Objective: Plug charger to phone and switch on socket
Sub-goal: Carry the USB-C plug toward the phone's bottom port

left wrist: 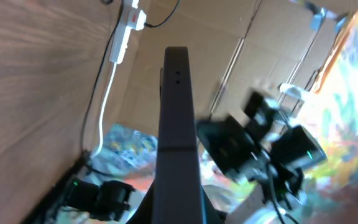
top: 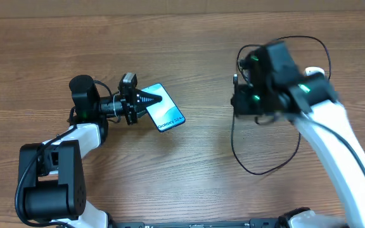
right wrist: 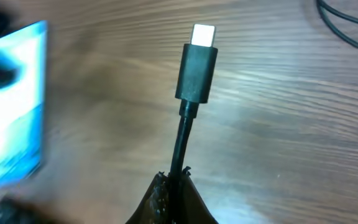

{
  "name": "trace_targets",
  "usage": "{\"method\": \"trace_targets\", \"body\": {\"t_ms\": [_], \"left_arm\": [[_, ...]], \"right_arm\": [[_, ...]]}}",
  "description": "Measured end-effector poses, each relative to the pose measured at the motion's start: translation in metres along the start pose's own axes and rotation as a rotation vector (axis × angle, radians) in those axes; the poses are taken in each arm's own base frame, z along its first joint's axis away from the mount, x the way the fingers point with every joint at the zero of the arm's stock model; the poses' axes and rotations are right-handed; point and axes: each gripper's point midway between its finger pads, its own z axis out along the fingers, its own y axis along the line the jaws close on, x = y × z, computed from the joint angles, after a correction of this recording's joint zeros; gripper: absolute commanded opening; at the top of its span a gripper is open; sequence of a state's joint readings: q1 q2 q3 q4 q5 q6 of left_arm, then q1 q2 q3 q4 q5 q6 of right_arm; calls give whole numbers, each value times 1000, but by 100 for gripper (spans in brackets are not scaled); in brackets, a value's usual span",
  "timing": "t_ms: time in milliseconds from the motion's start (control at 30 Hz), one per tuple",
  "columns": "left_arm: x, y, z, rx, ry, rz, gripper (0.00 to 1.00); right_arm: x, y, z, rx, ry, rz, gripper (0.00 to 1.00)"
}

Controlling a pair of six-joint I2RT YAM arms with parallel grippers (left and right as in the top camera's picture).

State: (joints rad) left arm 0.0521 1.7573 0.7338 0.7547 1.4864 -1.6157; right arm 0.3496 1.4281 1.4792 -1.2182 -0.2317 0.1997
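Note:
The phone [top: 164, 109] has a lit cyan screen and is held off the table in my left gripper [top: 143, 98], which is shut on its near end. In the left wrist view the phone [left wrist: 178, 118] shows edge-on as a dark bar between the jaws [left wrist: 179, 208]. My right gripper [top: 237, 96] is shut on the charger cable just behind its black connector [right wrist: 197, 71], whose silver tip points past the blurred phone [right wrist: 14, 106]. The fingers [right wrist: 174, 186] pinch the cable. The connector is well right of the phone. The white socket [left wrist: 127, 28] with a red switch shows in the left wrist view and partly in the overhead view.
The slack black cable [top: 258, 166] loops on the wooden table [top: 189, 177] under and before the right arm, and another loop [top: 309, 42] lies behind it. The socket's thick white cord [left wrist: 103, 102] runs along the table. The right arm [left wrist: 260, 146] faces the phone.

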Motion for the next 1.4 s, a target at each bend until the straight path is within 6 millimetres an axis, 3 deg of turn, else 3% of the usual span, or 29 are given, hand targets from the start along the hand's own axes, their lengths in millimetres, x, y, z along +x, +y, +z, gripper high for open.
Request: {"method": "trace_targets", "body": {"t_ms": [133,267,433,667,1067,1400], "left_arm": [[-1,-20,1,5,29,125,4],[-3,-50,1,11,56,274,4],[-3,-78,4,15,74,415,4],[-1,-77,6,14,87,427,4],[-1,-77,6,14,88,416,4],[-1,-77,6,14,88,419,4]], "right_arm": [[25,33,-45,-171,-36,-140,4],[50,57,-59,-306,-30,-247,4],[81,87,-36,-394,72,-356,4],[94,120,-5,-285,64,-473,4],[81,120,37,-152,61,-435,4],[79,122,39,-154,54,-433,4]]}}
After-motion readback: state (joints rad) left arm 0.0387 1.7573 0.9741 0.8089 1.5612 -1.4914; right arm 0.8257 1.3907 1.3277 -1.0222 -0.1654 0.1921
